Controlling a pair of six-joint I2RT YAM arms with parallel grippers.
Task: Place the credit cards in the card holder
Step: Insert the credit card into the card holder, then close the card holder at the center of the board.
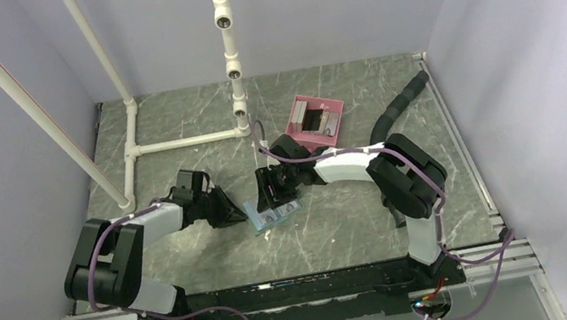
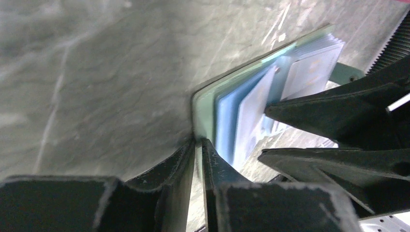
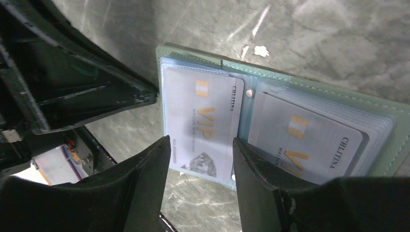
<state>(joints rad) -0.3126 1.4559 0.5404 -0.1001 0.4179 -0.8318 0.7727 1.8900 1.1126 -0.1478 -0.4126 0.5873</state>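
Observation:
The card holder lies open on the table, grey-green outside with light blue clear sleeves. In the right wrist view its cover rim shows, with a silver VIP credit card in the left sleeve and a second card on the right stack. My left gripper is shut on the holder's left cover edge; its tips pinch it. My right gripper is open, its tips straddling the near end of the left card. More cards lie in the pink tray.
The pink tray stands behind and right of the holder. A white pipe frame stands at the back left. A black ribbed hose lies at the back right. Both grippers crowd the holder from opposite sides.

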